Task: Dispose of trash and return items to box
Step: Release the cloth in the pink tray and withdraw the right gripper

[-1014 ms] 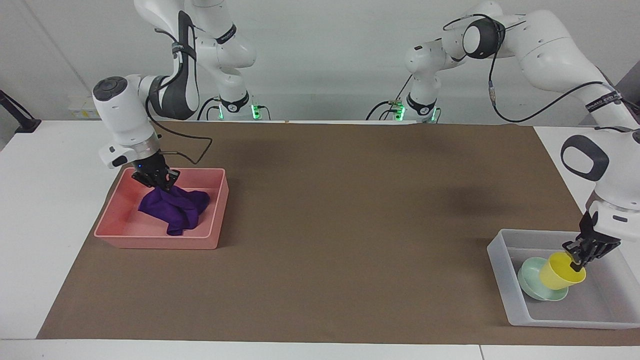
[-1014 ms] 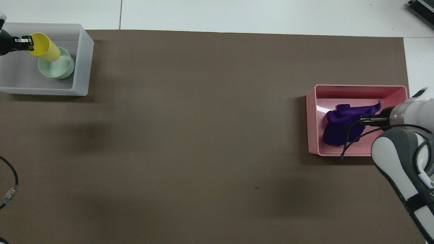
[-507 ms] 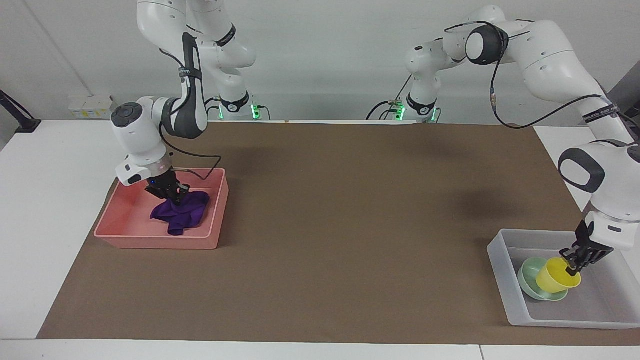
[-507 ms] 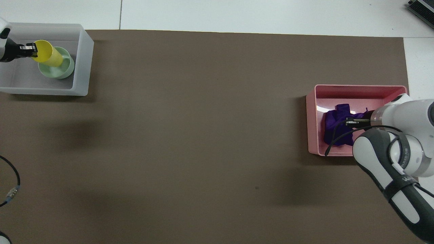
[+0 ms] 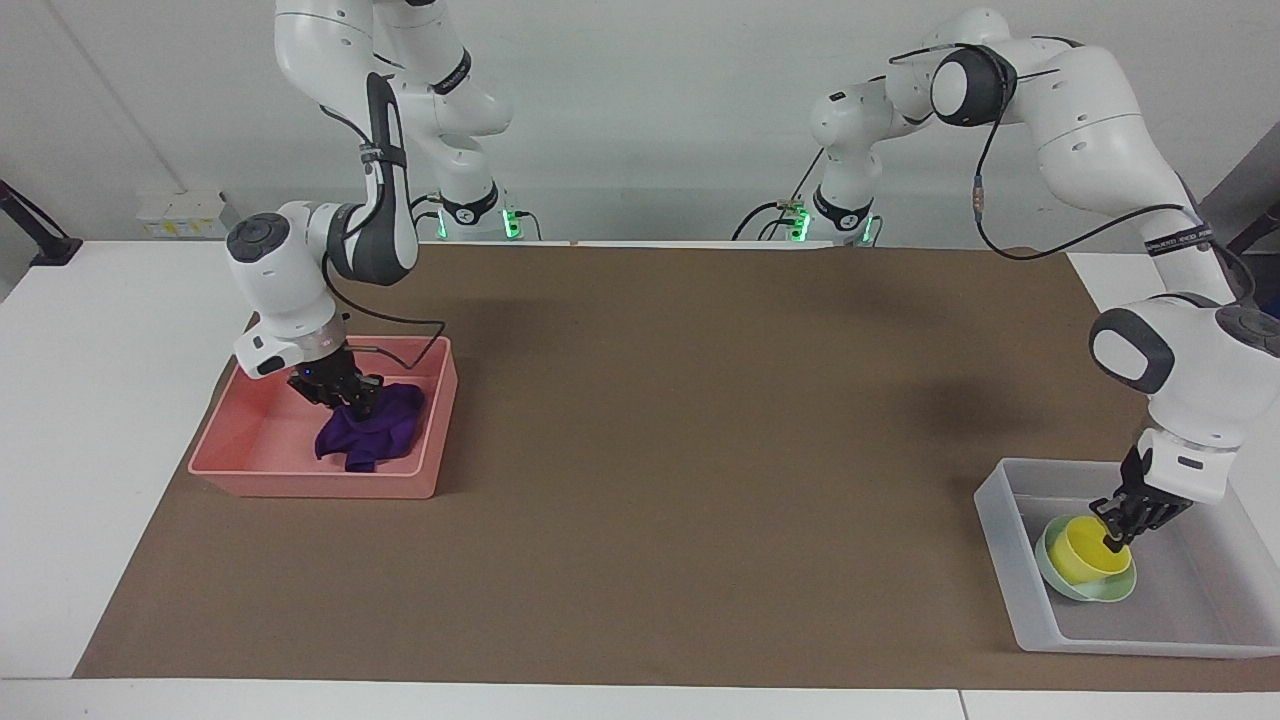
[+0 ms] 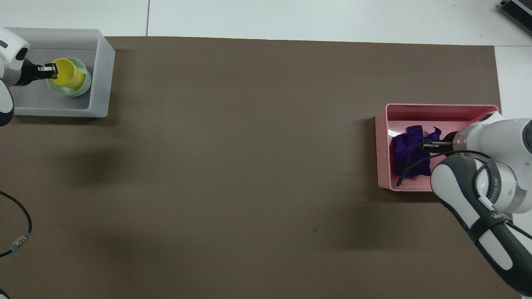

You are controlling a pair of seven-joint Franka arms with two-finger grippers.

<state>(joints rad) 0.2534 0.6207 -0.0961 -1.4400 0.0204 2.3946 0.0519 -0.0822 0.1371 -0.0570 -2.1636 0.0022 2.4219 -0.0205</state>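
The purple cloth, the trash (image 5: 378, 437) (image 6: 405, 154), lies bunched in the pink tray (image 5: 250, 445) (image 6: 440, 112) at the right arm's end of the table. My right gripper (image 5: 352, 400) (image 6: 426, 144) is down on the cloth's top. In the translucent box (image 5: 1190, 590) (image 6: 99, 70) at the left arm's end, the yellow cup (image 5: 1085, 555) (image 6: 68, 75) stands upright in the mint-green bowl (image 5: 1100, 596) (image 6: 86, 83). My left gripper (image 5: 1112, 540) (image 6: 52, 70) is shut on the cup's rim.
A brown mat (image 5: 700, 450) covers most of the white table, with a wide bare stretch between the two trays. A black cable (image 6: 16, 241) hangs from the left arm above the mat's edge.
My left gripper has lowered the tilted yellow cup and stood it upright in the bowl. My right gripper has dragged the cloth across the pink tray toward the table's middle, bunching it up.
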